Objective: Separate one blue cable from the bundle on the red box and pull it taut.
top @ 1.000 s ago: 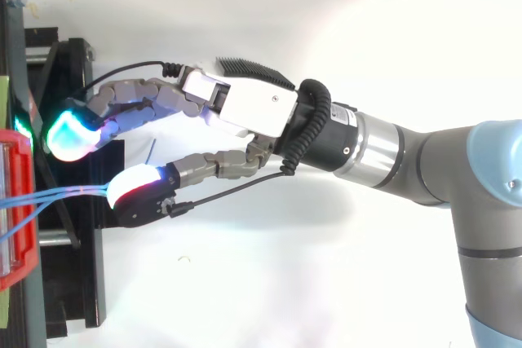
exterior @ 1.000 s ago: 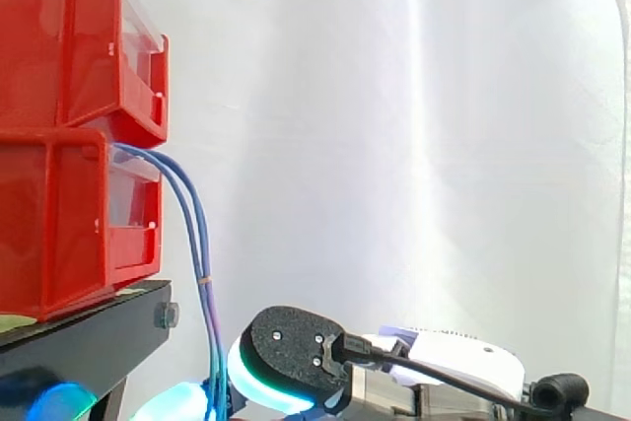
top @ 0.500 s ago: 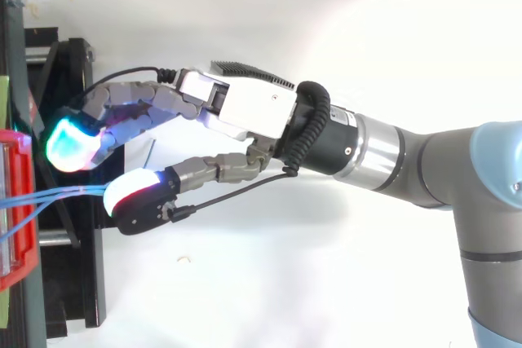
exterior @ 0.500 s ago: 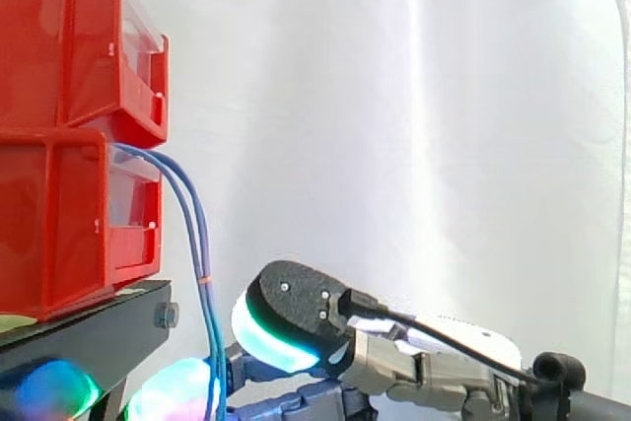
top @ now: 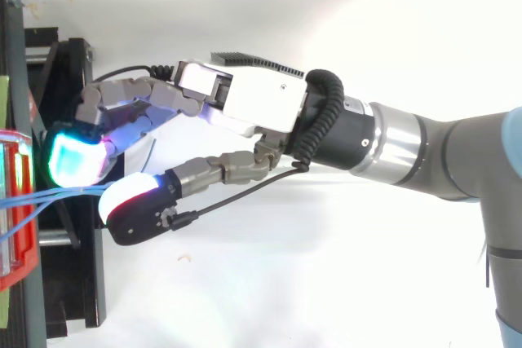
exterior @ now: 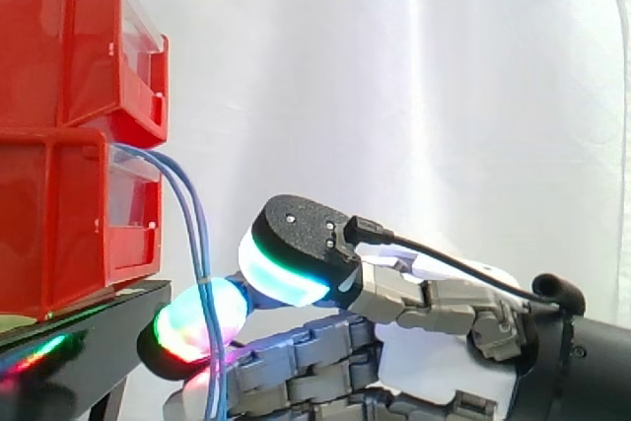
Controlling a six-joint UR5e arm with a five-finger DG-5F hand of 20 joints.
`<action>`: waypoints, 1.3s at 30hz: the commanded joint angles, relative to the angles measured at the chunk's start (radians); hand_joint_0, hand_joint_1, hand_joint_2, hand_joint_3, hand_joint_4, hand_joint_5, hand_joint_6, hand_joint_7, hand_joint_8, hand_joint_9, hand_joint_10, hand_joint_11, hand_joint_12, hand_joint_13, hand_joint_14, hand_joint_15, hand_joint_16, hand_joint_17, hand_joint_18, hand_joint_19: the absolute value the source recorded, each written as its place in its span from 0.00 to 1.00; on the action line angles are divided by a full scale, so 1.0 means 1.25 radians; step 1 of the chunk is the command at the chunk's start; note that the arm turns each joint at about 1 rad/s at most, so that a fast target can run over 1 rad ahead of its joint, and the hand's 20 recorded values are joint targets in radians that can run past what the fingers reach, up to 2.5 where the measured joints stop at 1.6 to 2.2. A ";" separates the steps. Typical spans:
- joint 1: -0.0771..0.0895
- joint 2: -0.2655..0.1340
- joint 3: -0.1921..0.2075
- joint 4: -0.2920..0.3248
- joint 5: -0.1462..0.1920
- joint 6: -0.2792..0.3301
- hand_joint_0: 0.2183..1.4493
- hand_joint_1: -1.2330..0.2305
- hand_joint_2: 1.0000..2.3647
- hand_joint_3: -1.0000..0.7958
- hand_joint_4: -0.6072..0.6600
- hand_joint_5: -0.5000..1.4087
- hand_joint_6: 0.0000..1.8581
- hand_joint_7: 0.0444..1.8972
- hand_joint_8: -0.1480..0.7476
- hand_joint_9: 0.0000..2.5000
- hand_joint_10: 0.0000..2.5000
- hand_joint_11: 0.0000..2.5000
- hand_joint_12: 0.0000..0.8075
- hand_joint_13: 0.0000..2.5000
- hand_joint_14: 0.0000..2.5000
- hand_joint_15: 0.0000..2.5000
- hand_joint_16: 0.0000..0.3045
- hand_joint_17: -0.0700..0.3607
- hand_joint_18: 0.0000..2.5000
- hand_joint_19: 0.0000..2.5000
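Note:
A bundle of thin blue cables (exterior: 196,234) comes out of the lower red box (exterior: 59,224) and hangs down in front of the black stand (exterior: 84,342). In the top view the cables (top: 57,196) run right from the box rim (top: 16,258) into the gap between the hand's thumb and fingers. My hand (top: 253,107) reaches in from the right with its fingers bent towards the thumb, so it is about half open. In the side view the cables cross in front of a glowing fingertip (exterior: 187,322), with the thumb pad (exterior: 291,263) just to their right. Whether any pad touches them is unclear.
A second red box (exterior: 69,36) sits stacked on the lower one. The black stand (top: 69,283) extends under the fingers in the top view. A white curtain (exterior: 444,96) hangs behind, with a white floor under the arm.
The hand has risen beside the hanging cables, from the bottom edge of the side view to about the stand's top. Its fingers have curled further towards the thumb. The cables hang as before.

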 commanded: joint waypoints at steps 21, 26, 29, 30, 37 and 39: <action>0.012 0.036 -0.021 -0.069 -0.008 -0.023 0.26 0.40 0.00 0.28 0.62 0.19 0.39 0.49 0.52 0.33 0.00 0.20 0.42 0.27 0.00 0.12 0.15 0.40 0.28 0.17; 0.015 0.016 -0.022 0.019 0.052 -0.022 0.26 0.40 0.00 0.28 0.62 0.20 0.35 0.55 0.52 0.33 0.00 0.20 0.42 0.27 0.00 0.12 0.15 0.40 0.28 0.17; 0.019 -0.001 -0.022 0.068 0.065 -0.024 0.26 0.40 0.00 0.28 0.63 0.20 0.33 0.58 0.52 0.33 0.00 0.20 0.42 0.27 0.00 0.12 0.15 0.40 0.28 0.17; 0.019 -0.007 -0.021 0.075 0.067 -0.025 0.26 0.40 0.00 0.28 0.63 0.20 0.33 0.59 0.52 0.33 0.00 0.20 0.42 0.27 0.00 0.12 0.15 0.40 0.28 0.17; 0.010 -0.033 -0.022 0.113 0.062 -0.006 0.26 0.41 0.00 0.28 0.63 0.21 0.30 0.61 0.52 0.33 0.00 0.20 0.42 0.27 0.00 0.12 0.15 0.40 0.28 0.17; 0.008 -0.037 -0.022 0.103 0.055 -0.003 0.26 0.41 0.00 0.28 0.63 0.21 0.30 0.62 0.52 0.34 0.00 0.20 0.42 0.27 0.00 0.12 0.15 0.40 0.28 0.17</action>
